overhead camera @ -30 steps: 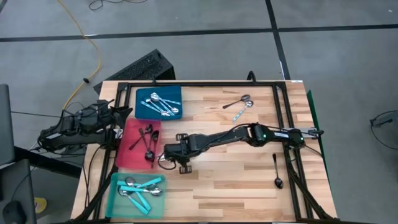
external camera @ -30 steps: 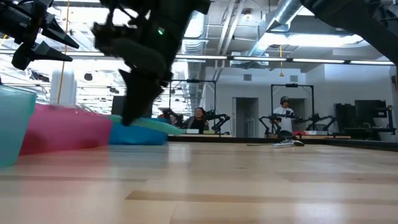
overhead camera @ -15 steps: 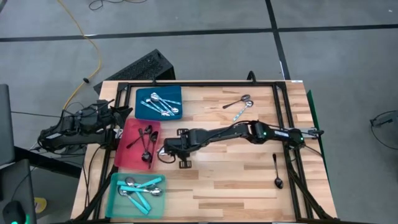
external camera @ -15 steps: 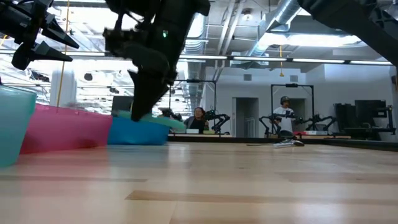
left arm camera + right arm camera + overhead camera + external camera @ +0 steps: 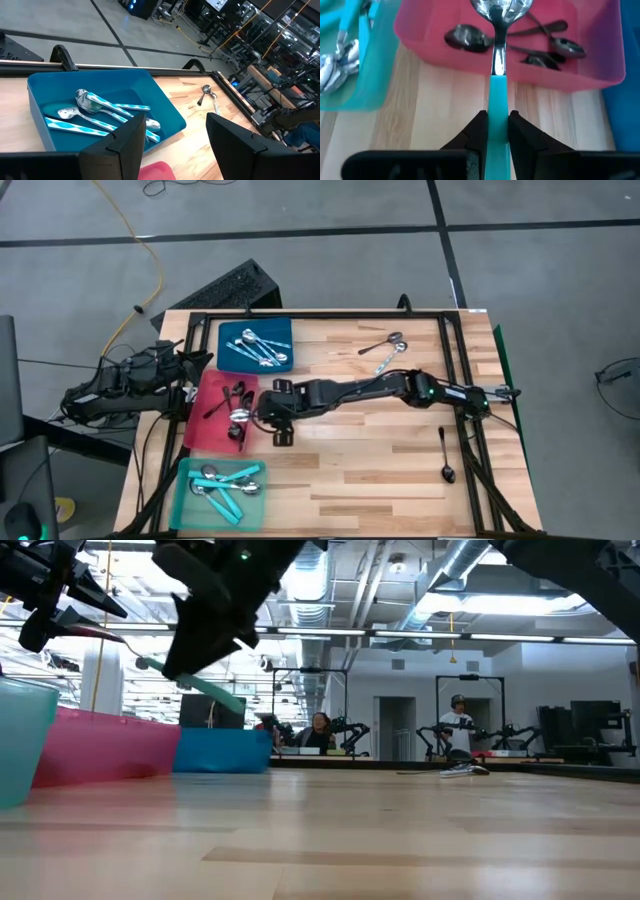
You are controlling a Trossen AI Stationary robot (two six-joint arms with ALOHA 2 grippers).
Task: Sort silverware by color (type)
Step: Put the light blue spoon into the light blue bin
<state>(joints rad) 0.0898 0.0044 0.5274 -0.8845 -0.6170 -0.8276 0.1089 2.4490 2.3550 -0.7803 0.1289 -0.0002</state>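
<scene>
My right gripper [image 5: 264, 418] reaches in from the table's right and is shut on a spoon with a turquoise handle and a silver bowl [image 5: 501, 7]. The spoon's bowl [image 5: 240, 416] hangs over the red tray [image 5: 205, 430], which holds black spoons [image 5: 470, 39]. More silverware lies in the blue tray [image 5: 285, 330] and the teal tray [image 5: 185, 500]. Two spoons [image 5: 387, 348] and a black spoon [image 5: 445, 455] lie flat on the table. My left gripper [image 5: 175, 145] waits open at the table's left edge, by the blue tray. My right gripper pinches the spoon's turquoise handle [image 5: 496, 102] between its two fingers. The fingers slant down from the table's right and cross the handle. The spoon is lifted clear and tilted [image 5: 200, 687], its bowl end sticking out past the fingertips above the red tray.
The three trays stand in a row along the table's left side. A black frame [image 5: 330, 315] runs around the table's edges. Bare wood lies in the middle and near the front [image 5: 370, 480]. People and other arms show in the room behind [image 5: 458, 725].
My right gripper has risen and gone toward the table's left edge, tipping to a flatter slant. It has carried the turquoise-handled spoon up from near the tabletop, so that the bowl now hangs over the red tray.
</scene>
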